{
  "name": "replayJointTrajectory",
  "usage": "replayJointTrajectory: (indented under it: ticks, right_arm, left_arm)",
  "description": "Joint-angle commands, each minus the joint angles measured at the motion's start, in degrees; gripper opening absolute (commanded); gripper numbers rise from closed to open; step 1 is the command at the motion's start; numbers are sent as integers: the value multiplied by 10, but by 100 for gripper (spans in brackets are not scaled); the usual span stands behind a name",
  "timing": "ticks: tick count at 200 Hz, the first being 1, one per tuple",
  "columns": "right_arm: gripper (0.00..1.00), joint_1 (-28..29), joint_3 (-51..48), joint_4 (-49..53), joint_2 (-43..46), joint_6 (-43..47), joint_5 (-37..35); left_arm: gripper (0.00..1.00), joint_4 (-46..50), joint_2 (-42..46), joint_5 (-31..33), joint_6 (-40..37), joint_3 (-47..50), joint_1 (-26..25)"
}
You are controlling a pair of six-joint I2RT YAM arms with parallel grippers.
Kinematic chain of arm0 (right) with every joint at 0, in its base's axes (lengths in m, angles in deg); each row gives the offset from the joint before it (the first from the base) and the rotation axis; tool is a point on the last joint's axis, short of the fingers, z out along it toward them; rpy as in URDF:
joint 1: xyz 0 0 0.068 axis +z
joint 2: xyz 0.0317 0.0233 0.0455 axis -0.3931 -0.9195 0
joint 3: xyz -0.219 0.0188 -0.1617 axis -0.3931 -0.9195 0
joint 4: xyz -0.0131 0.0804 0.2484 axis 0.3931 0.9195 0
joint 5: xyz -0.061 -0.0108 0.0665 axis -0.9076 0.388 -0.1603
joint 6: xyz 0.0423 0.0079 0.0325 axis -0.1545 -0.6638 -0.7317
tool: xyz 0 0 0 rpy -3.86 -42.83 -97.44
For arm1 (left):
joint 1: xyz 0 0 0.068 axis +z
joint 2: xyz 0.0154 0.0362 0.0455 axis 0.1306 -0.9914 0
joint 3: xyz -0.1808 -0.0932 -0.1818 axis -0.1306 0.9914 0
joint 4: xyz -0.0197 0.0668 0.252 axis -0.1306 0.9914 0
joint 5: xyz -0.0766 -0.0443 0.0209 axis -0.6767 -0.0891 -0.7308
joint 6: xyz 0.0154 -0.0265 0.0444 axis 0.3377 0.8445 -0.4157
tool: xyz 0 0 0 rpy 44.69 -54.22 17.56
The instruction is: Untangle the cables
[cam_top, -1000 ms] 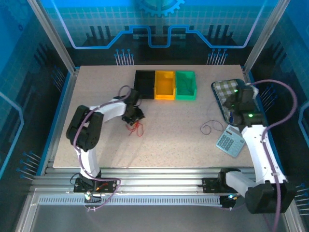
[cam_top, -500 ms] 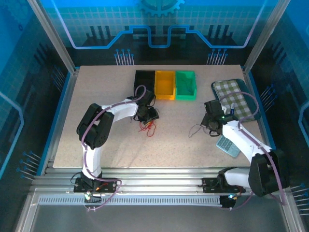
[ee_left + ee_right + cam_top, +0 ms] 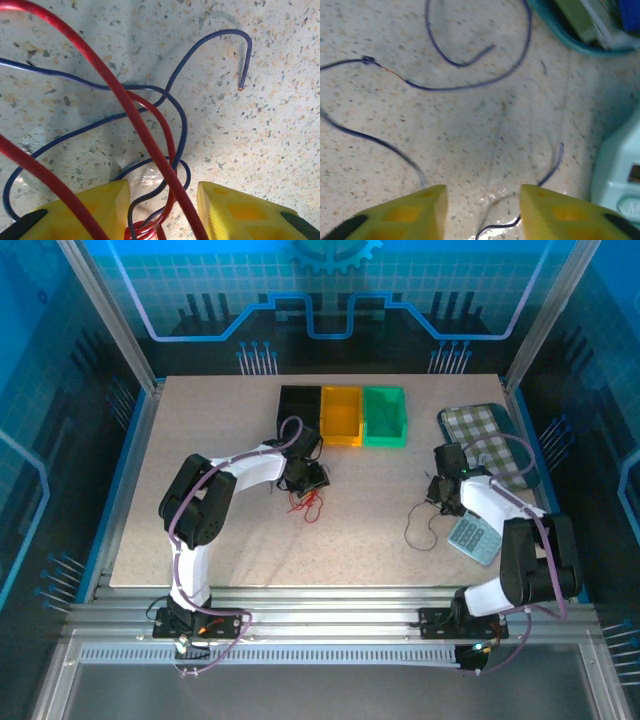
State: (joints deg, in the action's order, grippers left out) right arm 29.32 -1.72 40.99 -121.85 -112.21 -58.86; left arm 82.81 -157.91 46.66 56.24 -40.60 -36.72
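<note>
Both pairs of jaws stand apart. We see the left jaws low over the table (image 3: 200,440), near its middle, their yellow fingers (image 3: 90,210) straddling a tangle where the red cable (image 3: 131,114) loops through the blue cable (image 3: 184,125). One blue end lies free, with bare copper at its tip. We find the right jaws near the table's right edge, fingers (image 3: 410,212) either side of a thin purple-blue cable (image 3: 465,88) that curls flat on the speckled beige top. Beside them sit a pale calculator (image 3: 470,537) and a chequered tray (image 3: 505,420). Near the far edge a black bin (image 3: 299,412), a yellow bin (image 3: 341,415) and a green bin (image 3: 385,415) stand in a row. Blue-lit patterned panels (image 3: 450,280) and metal posts (image 3: 105,315) wall in the table.
</note>
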Motion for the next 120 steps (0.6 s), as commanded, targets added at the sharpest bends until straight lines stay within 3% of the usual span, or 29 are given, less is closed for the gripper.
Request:
replayJointTrajectory:
  ticks: [1,46,89,120]
  right_arm:
    - [48,-9,42,-1,-15,21,13]
    - [50,-12,65,12,-14,10,36]
    - [52,-1,46,84,-5,-87,31]
    - [75,7,-5,58,21,-129,50]
  left_arm:
    - [41,18,0,6,6,-8,-4]
    - [41,19,-1,7,5,-8,-5]
    - [41,16,-6,1,4,-11,-4]
    - [41,13,-7,-2,3,-13,-4]
